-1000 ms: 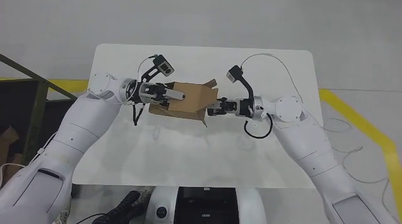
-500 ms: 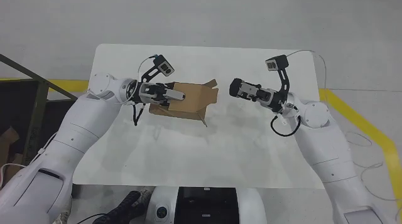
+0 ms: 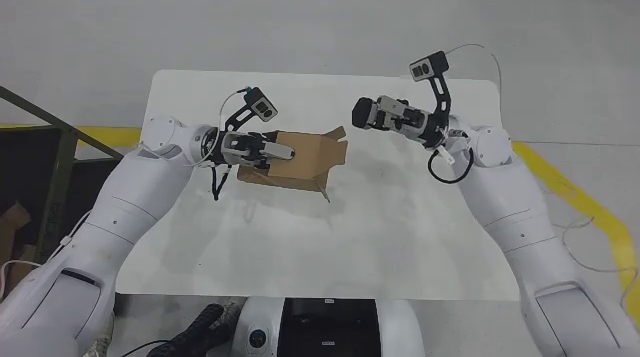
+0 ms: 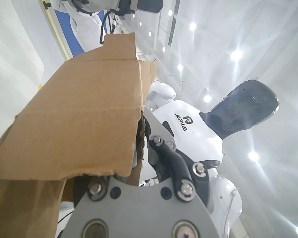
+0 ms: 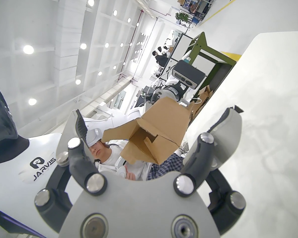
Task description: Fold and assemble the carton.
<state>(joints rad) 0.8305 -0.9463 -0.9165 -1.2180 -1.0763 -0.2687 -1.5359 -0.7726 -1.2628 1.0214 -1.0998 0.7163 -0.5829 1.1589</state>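
The carton [image 3: 312, 160] lies just ahead of the right gripper [image 3: 360, 114], open end toward its spread, empty jaws; the left gripper [image 3: 272, 149] pinches the far wall.

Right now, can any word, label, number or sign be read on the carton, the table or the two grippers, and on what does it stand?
None can be read.
On the carton: no print on the brown faces that show.
On the table: no print or sign.
On the left gripper, shut on the carton, and the right gripper, open: no readable marking.
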